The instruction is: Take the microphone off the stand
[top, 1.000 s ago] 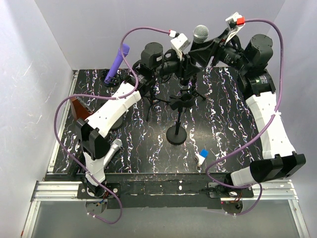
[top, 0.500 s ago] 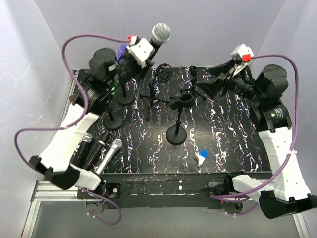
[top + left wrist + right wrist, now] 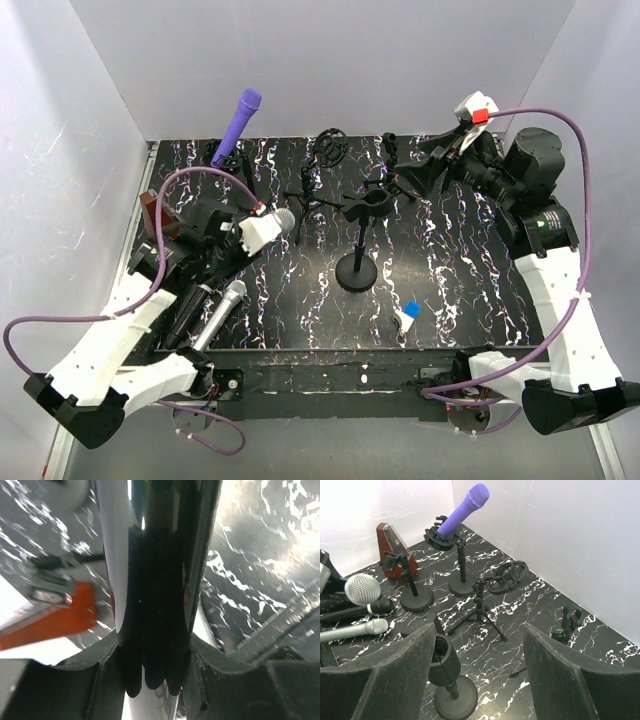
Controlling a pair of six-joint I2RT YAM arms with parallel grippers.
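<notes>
My left gripper is shut on the microphone, a silver mesh head on a dark body, held low over the left side of the table. In the left wrist view the microphone's body fills the space between the jaws. The stand, a round black base with an empty clip, stands mid-table. My right gripper hovers open behind and to the right of it. The right wrist view shows the empty clip beside the left finger, and the held microphone's head at the left.
A purple microphone sits in a stand at the back left. A silver microphone and black ones lie at the left front. There is also a brown metronome, a small tripod, a shock mount and a blue-white piece.
The left arm carried the microphone away from the stand, up to the back left, then down low over the table's left side. The right gripper opened and drew back to the right.
</notes>
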